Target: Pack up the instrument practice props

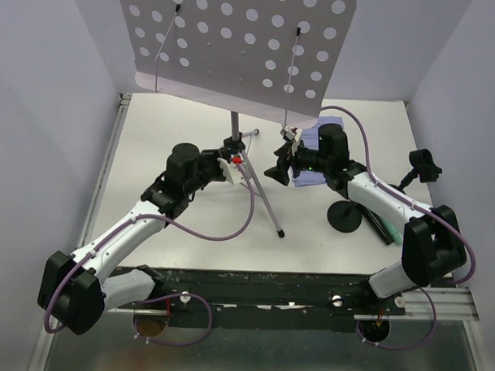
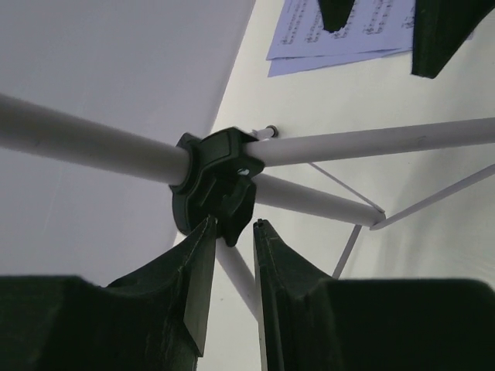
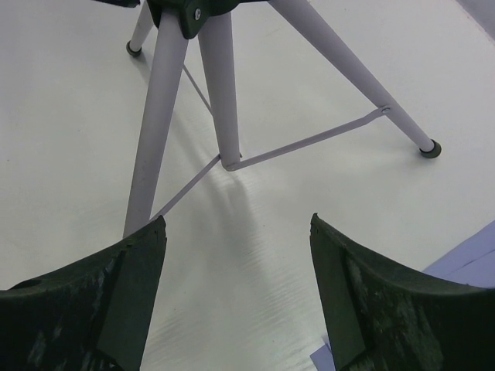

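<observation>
From above, one stand is upright mid-counter with two black holders at right; the left wrist view adds the left gripper narrowed at the stand's collar, grip unclear, plus pages; the right wrist view shows the right gripper spread, empty, facing three legs.

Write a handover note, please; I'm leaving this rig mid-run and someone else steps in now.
Left gripper: jaws nearly together either side of the lever on the black collar of the tripod pole; grip uncertain.
Right gripper: open, empty, facing the tripod legs.
Props: lilac plate up on the pole; sheet-music pages flat by the right gripper; black clip holder and second clip holder to its right. Microphone not made out.
Done: nothing packed.
Left: fold the tripod legs, gather everything.
</observation>
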